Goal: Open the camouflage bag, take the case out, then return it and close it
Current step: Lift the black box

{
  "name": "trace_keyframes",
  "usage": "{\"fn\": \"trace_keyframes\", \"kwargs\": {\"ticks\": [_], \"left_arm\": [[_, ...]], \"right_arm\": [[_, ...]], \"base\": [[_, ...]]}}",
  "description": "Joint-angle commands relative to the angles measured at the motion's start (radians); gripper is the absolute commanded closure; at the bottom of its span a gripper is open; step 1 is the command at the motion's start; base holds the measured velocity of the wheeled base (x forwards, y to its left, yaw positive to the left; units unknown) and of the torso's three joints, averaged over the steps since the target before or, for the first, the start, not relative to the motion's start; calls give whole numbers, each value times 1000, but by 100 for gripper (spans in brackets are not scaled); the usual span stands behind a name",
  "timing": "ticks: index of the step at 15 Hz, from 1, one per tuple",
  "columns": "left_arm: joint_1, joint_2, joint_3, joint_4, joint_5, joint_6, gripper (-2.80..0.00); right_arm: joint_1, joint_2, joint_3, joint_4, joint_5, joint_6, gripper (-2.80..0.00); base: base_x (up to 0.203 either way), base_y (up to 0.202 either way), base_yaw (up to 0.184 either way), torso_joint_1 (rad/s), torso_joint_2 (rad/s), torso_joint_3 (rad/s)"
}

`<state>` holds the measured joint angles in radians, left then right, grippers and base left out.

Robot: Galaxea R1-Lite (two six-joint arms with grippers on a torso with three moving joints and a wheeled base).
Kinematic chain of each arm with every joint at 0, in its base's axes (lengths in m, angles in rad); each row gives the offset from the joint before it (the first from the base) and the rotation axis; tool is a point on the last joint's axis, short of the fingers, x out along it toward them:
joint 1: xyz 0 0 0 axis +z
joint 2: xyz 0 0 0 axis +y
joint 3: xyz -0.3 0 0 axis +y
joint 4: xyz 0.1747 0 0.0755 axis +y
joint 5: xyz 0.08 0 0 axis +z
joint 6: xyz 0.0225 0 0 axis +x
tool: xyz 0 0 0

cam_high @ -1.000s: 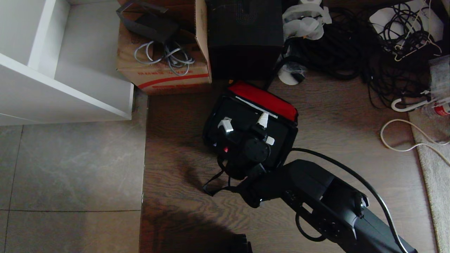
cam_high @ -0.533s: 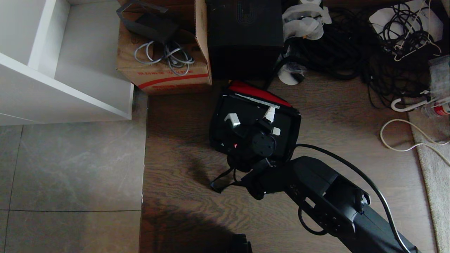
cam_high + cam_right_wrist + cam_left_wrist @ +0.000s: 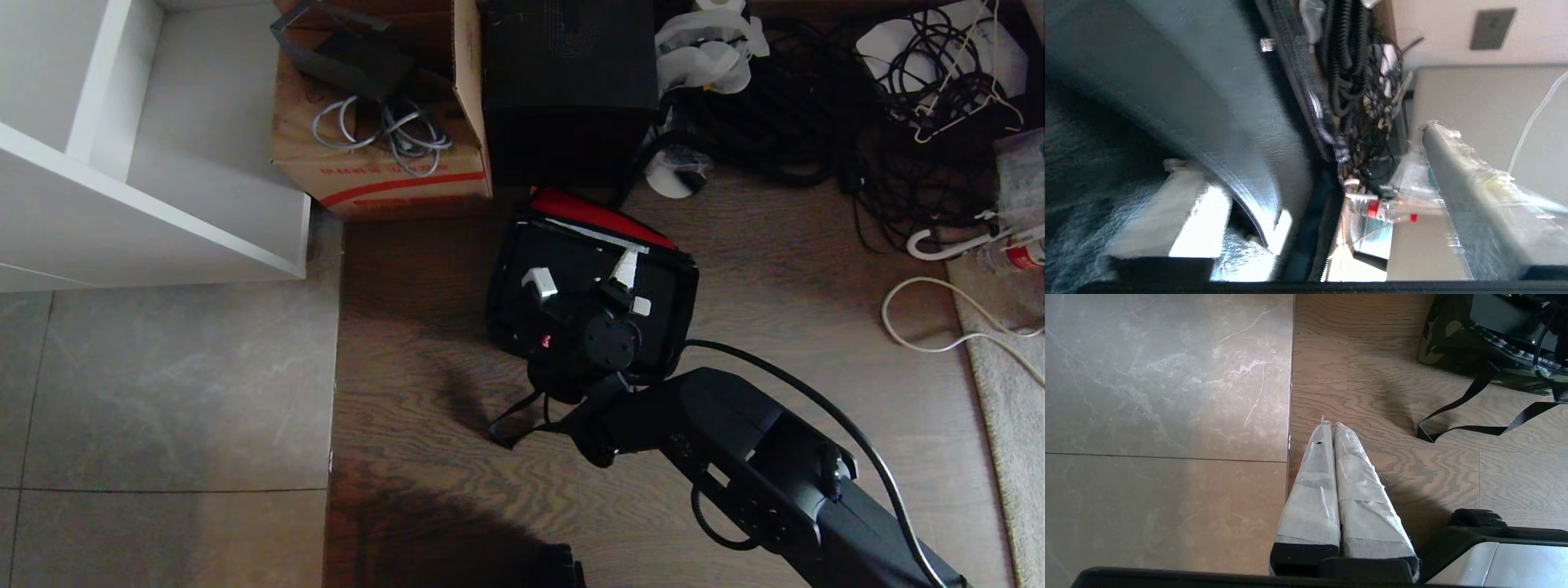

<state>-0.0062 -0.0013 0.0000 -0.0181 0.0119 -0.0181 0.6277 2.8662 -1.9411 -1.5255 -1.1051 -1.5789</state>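
The camouflage bag point(image 3: 500, 320) stands open on the wooden floor, its red lid lining point(image 3: 596, 216) raised at the far side. Inside it lies the black case point(image 3: 571, 253), with a pale strip along its far edge. My right gripper point(image 3: 583, 275) reaches down over the opening, open, its taped fingers point(image 3: 539, 284) spread wide. In the right wrist view a curved black surface point(image 3: 1220, 122) and the bag's zipper point(image 3: 1331, 245) lie between the fingers of that gripper point(image 3: 1302, 147). The bag's strap point(image 3: 1457, 404) trails on the floor. My left gripper point(image 3: 1331, 424) is shut and parked over the floor.
A brown cardboard box point(image 3: 384, 175) and a tall black box point(image 3: 567, 82) stand just behind the bag. A white shelf unit point(image 3: 147, 163) is at the far left. Tangled cables point(image 3: 816, 106) and a pale rug point(image 3: 1008, 376) lie to the right.
The bag has shifted a little away and to the right together with my right gripper, and less of the red lining shows. The left arm has kept still.
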Motion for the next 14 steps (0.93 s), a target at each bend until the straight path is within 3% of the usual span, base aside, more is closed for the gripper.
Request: {"fn": "trace_keyframes", "kwargs": {"ticks": [1,10,14], "left_arm": [[0,0,9,0,0,0,0],[0,0,9,0,0,0,0],[0,0,9,0,0,0,0]], "right_arm": [[4,25,5,-4,-12,-11,0],[66,26,22,-4,-22,-9,0],[123,-30,125,-4,-76,2,0]], "base": [[0,0,0,0,0,0],[0,0,0,0,0,0],[0,0,0,0,0,0]]}}
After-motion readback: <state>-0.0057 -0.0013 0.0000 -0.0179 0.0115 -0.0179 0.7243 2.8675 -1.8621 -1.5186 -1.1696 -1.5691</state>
